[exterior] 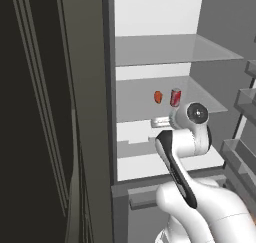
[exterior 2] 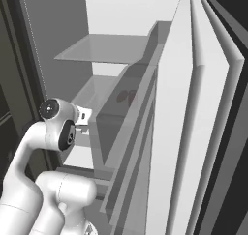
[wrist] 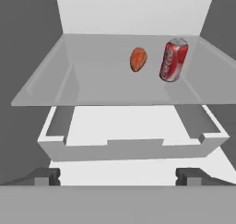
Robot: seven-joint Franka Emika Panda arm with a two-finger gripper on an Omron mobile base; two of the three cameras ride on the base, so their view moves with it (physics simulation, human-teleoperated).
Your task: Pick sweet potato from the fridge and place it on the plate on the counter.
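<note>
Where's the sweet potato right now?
The sweet potato lies on the fridge's middle shelf, just left of the red soda can in the hand view.

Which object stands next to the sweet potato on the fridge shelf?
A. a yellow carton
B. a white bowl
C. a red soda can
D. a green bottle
C: the hand view shows a red soda can standing upright beside the sweet potato on the translucent fridge shelf, the two apart, not touching.

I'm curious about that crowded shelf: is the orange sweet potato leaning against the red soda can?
Apart. In the hand view the sweet potato and the soda can stand side by side on the fridge shelf with bare shelf visible between them.
</note>
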